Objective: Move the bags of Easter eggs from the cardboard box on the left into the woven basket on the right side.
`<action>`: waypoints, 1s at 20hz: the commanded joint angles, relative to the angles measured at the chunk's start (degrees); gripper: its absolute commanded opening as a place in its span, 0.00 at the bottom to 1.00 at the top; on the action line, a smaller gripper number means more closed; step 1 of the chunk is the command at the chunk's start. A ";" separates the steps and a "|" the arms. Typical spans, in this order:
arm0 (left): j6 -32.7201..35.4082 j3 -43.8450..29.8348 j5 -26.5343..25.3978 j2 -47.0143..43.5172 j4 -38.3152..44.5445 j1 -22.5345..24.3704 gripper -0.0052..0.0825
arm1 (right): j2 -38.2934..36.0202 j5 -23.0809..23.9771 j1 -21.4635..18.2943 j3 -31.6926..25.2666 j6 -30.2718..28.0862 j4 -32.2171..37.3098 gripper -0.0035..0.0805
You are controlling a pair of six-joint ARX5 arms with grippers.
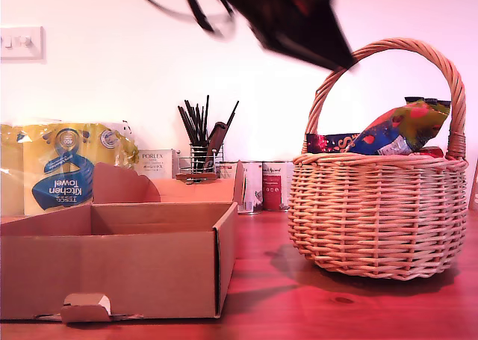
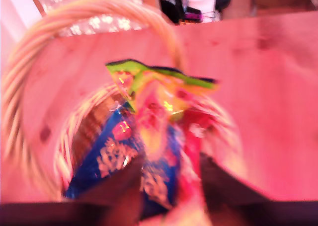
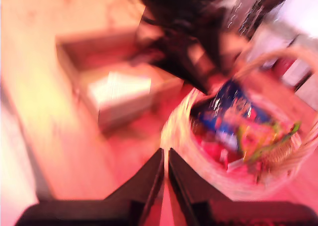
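The blue-and-green bag (image 1: 399, 131) lies tilted on top of the other packets in the basket (image 1: 377, 213), which stands on the desk well apart from the box (image 1: 112, 258), and no bags show in the box from the exterior view. My first gripper (image 2: 169, 184) hangs over the basket with its jaws apart and nothing between them; my second gripper (image 3: 166, 179) has its jaws nearly together, empty. I judge these bags light, crinkly and slippery with loose eggs inside, so a pinch on the flat sealed edge would hold best.
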 commanded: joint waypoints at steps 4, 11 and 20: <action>-6.49 -5.09 -4.94 -6.12 -0.83 3.04 0.03 | 6.23 5.05 -0.07 0.22 10.67 13.29 0.03; -16.68 -25.64 -9.29 -25.73 14.91 13.77 0.03 | 10.80 14.97 -1.14 -0.90 16.94 32.37 0.03; -20.17 -44.54 -12.15 -51.84 16.00 28.52 0.03 | 8.66 12.04 -6.78 -10.80 13.31 36.63 0.03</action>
